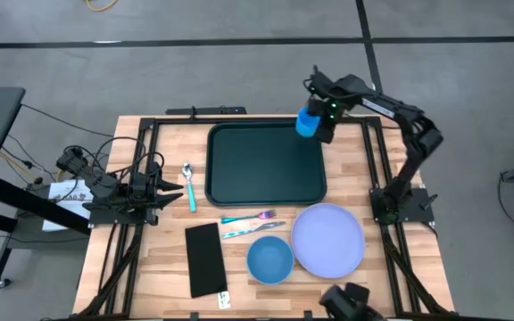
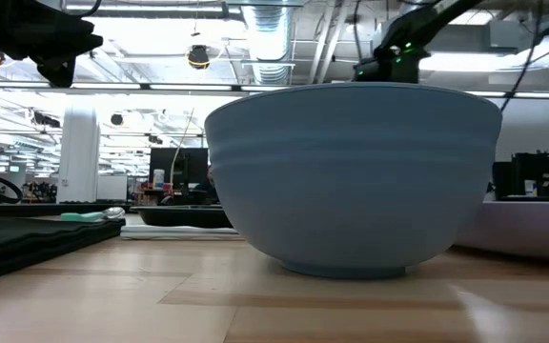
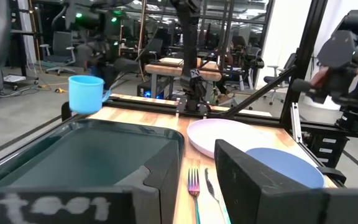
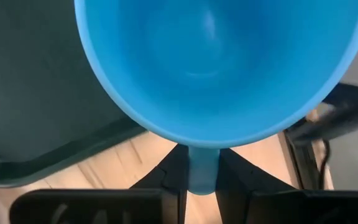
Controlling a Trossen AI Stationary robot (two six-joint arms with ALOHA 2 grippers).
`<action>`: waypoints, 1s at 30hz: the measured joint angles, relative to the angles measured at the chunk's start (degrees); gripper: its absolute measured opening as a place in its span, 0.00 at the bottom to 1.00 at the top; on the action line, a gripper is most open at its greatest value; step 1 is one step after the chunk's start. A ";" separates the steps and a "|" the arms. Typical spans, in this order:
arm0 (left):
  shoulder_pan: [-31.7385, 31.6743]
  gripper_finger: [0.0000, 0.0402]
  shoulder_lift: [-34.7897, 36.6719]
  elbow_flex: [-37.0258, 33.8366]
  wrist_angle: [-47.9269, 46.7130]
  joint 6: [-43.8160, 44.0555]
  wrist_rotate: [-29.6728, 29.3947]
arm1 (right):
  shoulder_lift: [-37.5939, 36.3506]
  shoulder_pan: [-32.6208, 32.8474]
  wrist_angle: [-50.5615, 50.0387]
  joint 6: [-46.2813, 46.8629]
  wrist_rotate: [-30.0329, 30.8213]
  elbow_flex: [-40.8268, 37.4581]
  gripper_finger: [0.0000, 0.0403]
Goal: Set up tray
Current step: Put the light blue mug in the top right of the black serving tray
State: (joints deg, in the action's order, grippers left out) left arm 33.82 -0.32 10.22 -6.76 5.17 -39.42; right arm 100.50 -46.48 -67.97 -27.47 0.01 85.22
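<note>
The dark green tray (image 1: 266, 165) lies flat on the far middle of the table. A blue cup (image 1: 308, 122) hangs over the tray's far right corner, held by my right gripper (image 1: 321, 118), which is shut on it. The left wrist view shows the cup (image 3: 86, 93) just above the tray's far rim (image 3: 123, 127). The right wrist view looks down into the open cup (image 4: 216, 62). My left gripper (image 1: 172, 190) waits open at the table's left side, near a spoon. My right gripper (image 4: 202, 180) pinches the cup's handle (image 4: 202, 158) between its two fingers. It points almost straight down, its arm reaching in from the table's right side. The cup sits upright with its mouth up, lifted clear above the tray's corner (image 4: 55, 155).
A lavender plate (image 1: 328, 236) and a blue bowl (image 1: 269, 259) sit near the table's near edge, and the bowl (image 2: 351, 181) fills the low view. A flat black rectangle (image 1: 205, 259), a fork (image 1: 250, 217), a knife (image 1: 248, 231) and a teal-handled spoon (image 1: 189, 187) lie left of them.
</note>
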 joint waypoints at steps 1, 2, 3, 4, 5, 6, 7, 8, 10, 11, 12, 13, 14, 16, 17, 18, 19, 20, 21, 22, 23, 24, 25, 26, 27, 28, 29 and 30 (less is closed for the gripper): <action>0.00 0.23 -0.01 0.00 0.00 0.00 -0.02 | 1.38 0.00 -0.49 -0.14 -0.21 0.97 0.13; 0.00 0.23 0.01 0.00 0.00 0.00 0.00 | 2.63 0.00 -0.99 -0.43 -0.24 1.77 0.13; 0.00 0.23 0.01 0.00 0.00 0.00 0.00 | 3.75 -0.04 -1.33 -0.48 -0.22 2.41 0.13; 0.00 0.23 0.01 0.00 0.00 0.00 -0.01 | 4.76 -0.05 -1.77 -0.50 -0.22 2.99 0.13; 0.00 0.23 0.01 0.00 0.00 0.00 -0.02 | 5.60 -0.05 -2.18 -0.50 -0.22 3.44 0.13; 0.00 0.23 0.01 0.00 0.00 0.00 0.00 | 6.34 -0.05 -2.57 -0.52 -0.19 3.69 0.13; 0.00 0.23 0.01 0.00 0.00 0.00 -0.02 | 6.81 -0.05 -2.87 -0.52 -0.16 3.73 0.13; 0.00 0.23 0.01 0.00 0.00 0.00 -0.01 | 7.28 -0.05 -3.10 -0.56 -0.17 3.73 0.13; 0.00 0.23 0.01 0.00 0.00 0.00 0.00 | 7.72 -0.05 -3.17 -0.58 -0.32 3.74 0.13; 0.00 0.23 0.01 0.00 0.00 0.00 -0.02 | 7.72 -0.03 -3.19 -0.62 -0.36 3.69 0.13; 0.00 0.23 -0.01 0.00 0.00 0.00 -0.02 | 7.66 0.13 -3.17 -0.63 -0.37 3.69 0.13; 0.00 0.23 0.01 0.00 0.00 -0.02 0.00 | 7.64 0.30 -3.16 -0.63 -0.37 3.69 0.13; 0.00 0.23 0.00 0.00 -0.02 -0.07 0.00 | 7.64 0.38 -3.18 -0.62 -0.39 3.68 0.13; 0.00 0.23 0.01 0.00 -0.01 -0.17 0.00 | 7.59 0.39 -3.16 -0.61 -0.93 3.66 0.13; 0.00 0.23 0.01 0.00 -0.06 -0.21 0.00 | 7.59 0.39 -3.18 -0.63 -1.60 3.66 0.13; 0.00 0.23 0.00 0.00 -0.11 -0.24 -0.02 | 7.63 0.39 -3.09 -0.62 -2.27 3.66 0.13; 0.00 0.23 0.01 0.00 -0.11 -0.24 0.00 | 7.83 0.60 -2.86 -0.61 -2.78 3.66 0.13; 0.00 0.23 0.01 0.00 -0.13 -0.24 0.00 | 8.17 0.73 -2.60 -0.61 -3.10 3.66 0.13; 0.00 0.23 0.00 0.00 -0.17 -0.24 0.00 | 8.52 0.74 -2.42 -0.61 -3.12 3.65 0.13; 0.00 0.23 0.01 0.00 -0.17 -0.24 0.00 | 8.90 0.74 -2.31 -0.61 -3.15 3.62 0.13; 0.00 0.23 0.01 0.00 -0.17 -0.23 -0.02 | 9.28 0.76 -2.12 -0.61 -3.12 3.62 0.13; 0.00 0.23 -0.01 0.00 -0.17 -0.22 -0.01 | 9.71 0.83 -1.77 -0.68 -3.16 3.62 0.13; 0.00 0.23 0.01 0.00 -0.20 -0.22 -0.01 | 10.18 0.83 -1.59 -0.85 -3.16 3.62 0.13; 0.00 0.23 0.00 0.00 -0.20 -0.22 -0.01 | 10.61 0.78 -1.63 -0.89 -3.13 3.62 0.13; 0.00 0.23 0.01 0.00 -0.20 -0.22 0.00 | 11.02 0.67 -1.59 -0.91 -3.17 3.59 0.13; 0.00 0.23 0.01 0.00 -0.20 -0.22 0.00 | 11.31 0.65 -1.34 -0.91 -3.15 3.58 0.13; 0.00 0.23 0.01 0.00 -0.22 -0.20 0.00 | 11.41 0.64 -1.08 -0.93 -3.15 3.58 0.13; 0.00 0.23 0.01 0.00 -0.22 -0.20 0.00 | 11.42 0.59 -1.00 -0.97 -3.13 3.58 0.13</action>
State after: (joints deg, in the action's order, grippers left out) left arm 33.82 -0.32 10.22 -6.98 4.97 -39.42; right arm 111.92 -45.89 -68.97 -28.44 -3.12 88.79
